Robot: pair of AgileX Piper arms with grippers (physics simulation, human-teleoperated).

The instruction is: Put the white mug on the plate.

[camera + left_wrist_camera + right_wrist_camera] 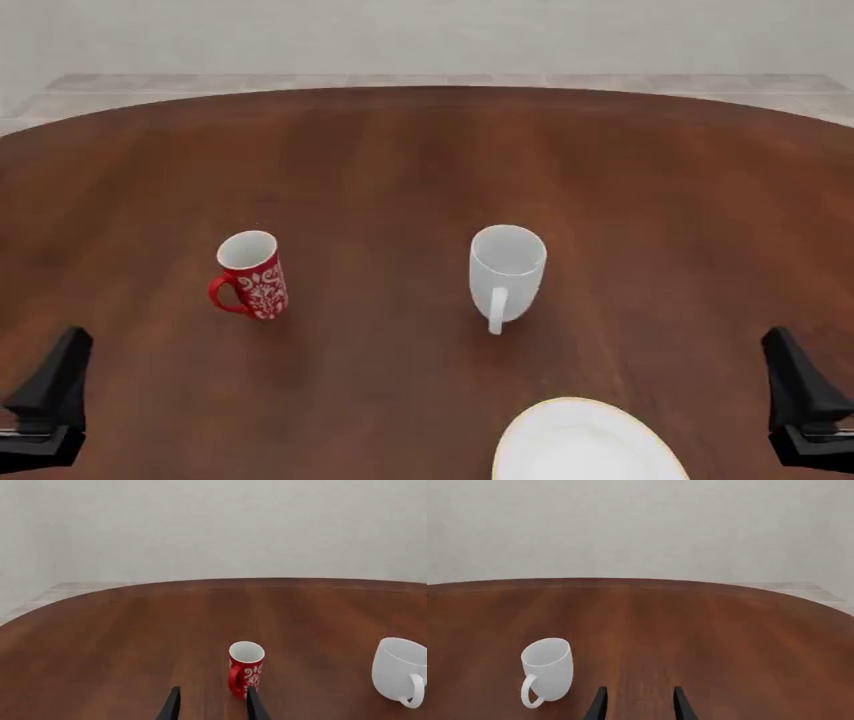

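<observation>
Tall glossy white mug (506, 268) upright near the middle of the dark brown wooden table (400, 150), mouth up, loop handle turned toward the near edge. Round white plate with a thin yellowish rim line (587, 445) at the near edge, just right of centre, partly cut off by the front view, apart from the mug and a little nearer the right side. Smaller red mug with white floral pattern (252, 274) upright well to the left of the white one, handle toward the left edge.

Right gripper (639, 702) low at the near right corner, fingers parted with a moderate gap, holding nothing; white mug ahead of it and off toward the left, not between the fingers. Left gripper (212, 702) low at the near left corner, likewise parted and empty, with the red mug straight ahead, close beyond the fingertips, and the white mug far off to the right.

Right arm clearly closer to the white mug in the front view; right arm probably the better choice, since the plate lies on its side of the mug. Vertical long axis, so likely a level approach from the near right, closing across the body or on the rim, clear of the handle. Both arms drawn back at the near edge, grippers pointing forward across the table. Nothing grasped yet; the task not begun.
</observation>
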